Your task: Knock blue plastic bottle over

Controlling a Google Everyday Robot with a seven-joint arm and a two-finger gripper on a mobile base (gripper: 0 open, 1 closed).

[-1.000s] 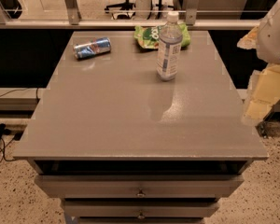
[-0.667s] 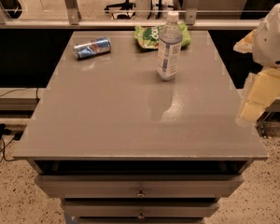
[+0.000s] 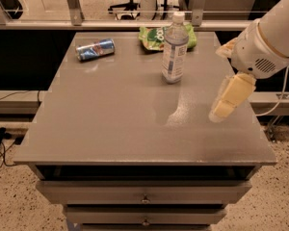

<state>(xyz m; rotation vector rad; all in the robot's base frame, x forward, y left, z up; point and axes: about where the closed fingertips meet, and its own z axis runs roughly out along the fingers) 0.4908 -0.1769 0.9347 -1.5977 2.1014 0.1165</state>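
Note:
The blue plastic bottle (image 3: 174,48) stands upright on the grey table (image 3: 111,119), toward the back and right of centre. It is clear and bluish, with a white cap and a pale label. My gripper (image 3: 227,101) hangs from the white arm at the right, above the table's right side. It is to the right of the bottle and nearer the front, apart from it.
A blue-and-silver drink can (image 3: 95,49) lies on its side at the back left. A green snack bag (image 3: 156,35) lies behind the bottle at the back edge. Drawers (image 3: 144,196) sit under the table's front. A railing runs behind the table.
My gripper and arm have moved left, from beside the table's right edge to over its right side, closer to the bottle. The bottle, can and bag have not moved.

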